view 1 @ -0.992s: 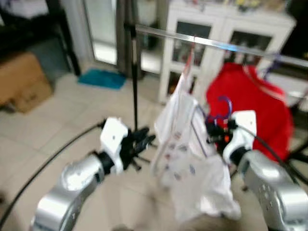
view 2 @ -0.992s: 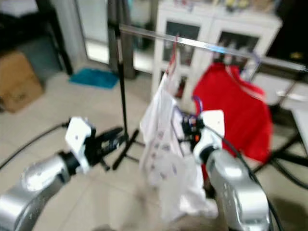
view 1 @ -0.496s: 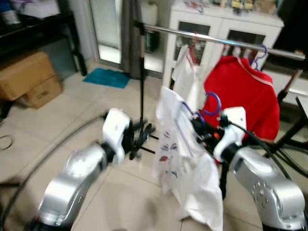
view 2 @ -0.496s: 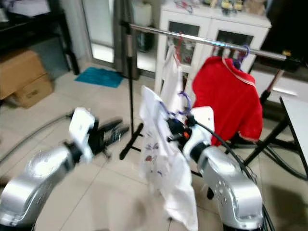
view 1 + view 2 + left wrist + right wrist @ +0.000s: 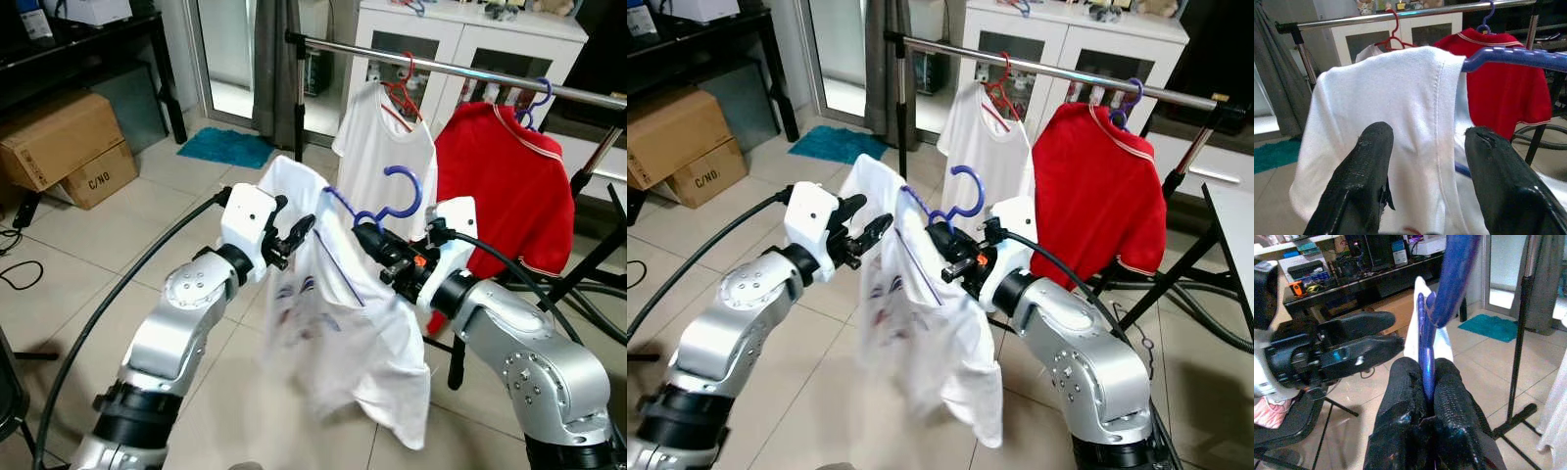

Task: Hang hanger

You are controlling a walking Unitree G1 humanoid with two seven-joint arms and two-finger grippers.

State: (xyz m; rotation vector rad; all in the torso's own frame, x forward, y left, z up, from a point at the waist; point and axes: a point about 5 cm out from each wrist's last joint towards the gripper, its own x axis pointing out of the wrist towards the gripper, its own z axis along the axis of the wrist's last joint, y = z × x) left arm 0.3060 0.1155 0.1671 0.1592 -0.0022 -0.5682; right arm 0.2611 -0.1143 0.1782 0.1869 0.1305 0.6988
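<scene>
We see right gripper [image 5: 1425, 377], fingers clamped on blue hanger [image 5: 377, 206] carrying white shirt [image 5: 353, 333], held in front of metal rail [image 5: 460, 70]; left gripper [image 5: 1425, 161], fingers apart, at shirt's shoulder. On rail: white T-shirt [image 5: 387, 147] on red hanger [image 5: 400, 90], red shirt [image 5: 509, 186]

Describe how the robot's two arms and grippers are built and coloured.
Both arms are rounded silver metal shells with black joint rings. Each wrist carries a boxy white housing. The left gripper and right gripper each have two long black fingers with textured pads. A thick black cable runs along each arm; small orange-red parts show at the right wrist.
</scene>
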